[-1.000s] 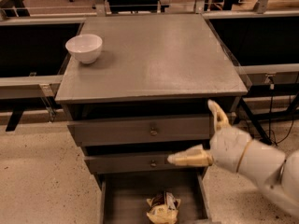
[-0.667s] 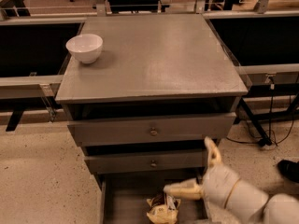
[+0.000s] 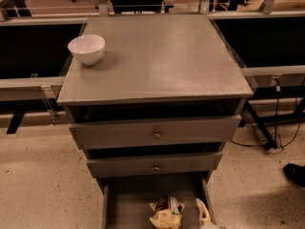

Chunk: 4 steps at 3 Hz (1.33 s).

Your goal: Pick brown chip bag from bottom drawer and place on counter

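the gripper (image 3: 204,214), of which we see only one pale part rising from the lower edge of the view, sits low inside the open bottom drawer (image 3: 127,202), close to its right-hand wall. it is open, and it has hold of nothing. just beside it, toward the middle of the drawer, the brown chip bag (image 3: 166,213) lies on the drawer floor, partly cut off by the edge of the view. its long axis runs, as far as we can judge, front to back. we judge that the coming move turns on a short sideways shift toward the bag. above, the counter (image 3: 157,56) carries a white bowl (image 3: 86,48) near its far left corner.
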Tool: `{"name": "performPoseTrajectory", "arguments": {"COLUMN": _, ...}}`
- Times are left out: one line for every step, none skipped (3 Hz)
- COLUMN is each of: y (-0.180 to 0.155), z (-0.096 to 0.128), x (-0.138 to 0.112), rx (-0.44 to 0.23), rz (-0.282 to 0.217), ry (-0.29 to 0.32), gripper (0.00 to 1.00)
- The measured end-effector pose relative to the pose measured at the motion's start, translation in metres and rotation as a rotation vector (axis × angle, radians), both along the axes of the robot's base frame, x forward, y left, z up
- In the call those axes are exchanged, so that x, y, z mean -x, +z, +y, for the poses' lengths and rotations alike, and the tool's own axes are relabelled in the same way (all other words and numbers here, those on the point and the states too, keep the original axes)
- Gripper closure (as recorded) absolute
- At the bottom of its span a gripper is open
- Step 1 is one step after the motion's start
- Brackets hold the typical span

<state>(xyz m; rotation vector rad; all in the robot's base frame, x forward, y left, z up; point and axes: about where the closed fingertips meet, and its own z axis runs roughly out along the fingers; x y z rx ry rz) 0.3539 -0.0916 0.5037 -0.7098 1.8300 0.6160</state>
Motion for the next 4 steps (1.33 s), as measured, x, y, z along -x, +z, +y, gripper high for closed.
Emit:
{"name": "performPoseTrajectory", "arguments": {"y": -0.031, "z": -0.008, "x": -0.020, "rx": 0.099, "rz": -0.011, "ry": 0.006, "gripper": 0.00}}
{"name": "performPoseTrajectory", "arguments": {"y": -0.097, "z": 0.003, "x": -0.052, "rx": 0.248, "rz": -0.064, "ry": 0.094, "gripper": 0.00}}
{"name": "performPoseTrajectory", "arguments": {"y": -0.184, "z": 0.035, "x": -0.058, "rx": 0.282, "rz": -0.075, "ry": 0.258, "gripper": 0.01}}
{"name": "performPoseTrajectory", "arguments": {"y": -0.229, "z": 0.061, "x": -0.038, "rx": 0.295, "rz": -0.022, "ry": 0.396, "gripper": 0.23}}
